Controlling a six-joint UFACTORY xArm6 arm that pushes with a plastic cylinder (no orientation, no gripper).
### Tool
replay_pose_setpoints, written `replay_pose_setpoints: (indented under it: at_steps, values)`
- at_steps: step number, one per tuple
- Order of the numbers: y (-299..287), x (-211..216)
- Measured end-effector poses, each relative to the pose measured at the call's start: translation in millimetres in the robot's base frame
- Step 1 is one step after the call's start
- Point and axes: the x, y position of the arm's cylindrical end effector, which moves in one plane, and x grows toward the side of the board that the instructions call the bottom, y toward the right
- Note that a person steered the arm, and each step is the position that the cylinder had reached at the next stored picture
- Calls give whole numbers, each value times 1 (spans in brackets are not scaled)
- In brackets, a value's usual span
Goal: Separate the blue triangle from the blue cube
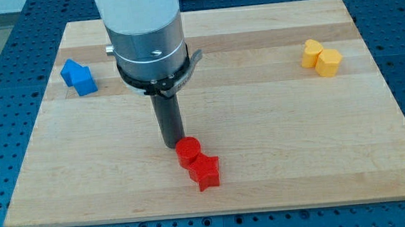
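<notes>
Two blue blocks touch at the view's upper left: the blue triangle (pixel 72 69) and, just right and below it, the blue cube (pixel 84 82). Their shapes are hard to tell apart. My tip (pixel 172 145) is at the lower end of the dark rod near the board's middle, far to the right of and below the blue pair. It stands right beside a red cylinder (pixel 188 152), on its upper-left side.
A red star (pixel 204 171) touches the red cylinder below it. Two yellow blocks (pixel 321 57) sit together at the view's upper right. The wooden board (pixel 275 123) lies on a blue perforated table.
</notes>
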Motion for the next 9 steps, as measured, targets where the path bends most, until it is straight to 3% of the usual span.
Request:
replay_pose_setpoints:
  at_steps: [4, 6, 7, 8, 9]
  values:
    - [-72, -15]
    - [-72, -19]
    - [-77, -71]
    - [-77, -76]
    - [-81, -130]
